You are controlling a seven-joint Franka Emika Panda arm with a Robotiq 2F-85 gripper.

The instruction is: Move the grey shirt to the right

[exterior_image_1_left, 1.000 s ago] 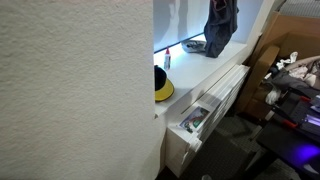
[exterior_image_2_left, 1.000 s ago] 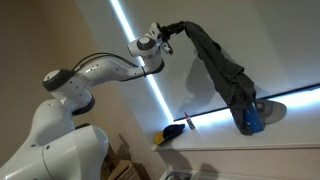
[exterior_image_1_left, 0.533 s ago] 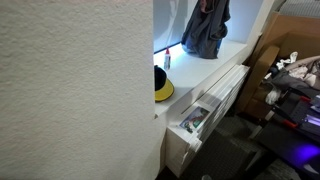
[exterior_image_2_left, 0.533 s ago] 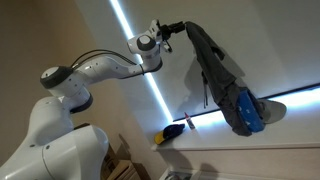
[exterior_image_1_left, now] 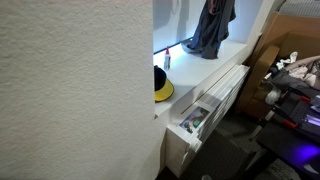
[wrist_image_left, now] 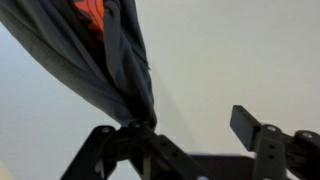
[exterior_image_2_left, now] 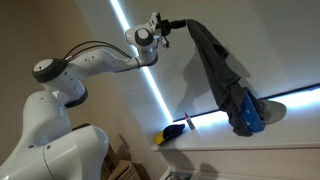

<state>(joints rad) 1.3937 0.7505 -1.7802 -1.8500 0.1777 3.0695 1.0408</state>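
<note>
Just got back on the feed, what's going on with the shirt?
The robot's gripper is open, with one end of the grey shirt still at its fingers, up high in front of the wall. The shirt hangs down, its lower end near the white ledge; whether it touches there is unclear. It is not set down yet.

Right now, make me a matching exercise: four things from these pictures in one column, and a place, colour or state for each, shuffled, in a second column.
1. grey shirt
2. gripper
3. yellow object
4. cardboard box

A. open beside cloth
B. on the white ledge
C. hanging in the air
D. brown

Pairs: 1-C, 2-A, 3-B, 4-D.
</note>
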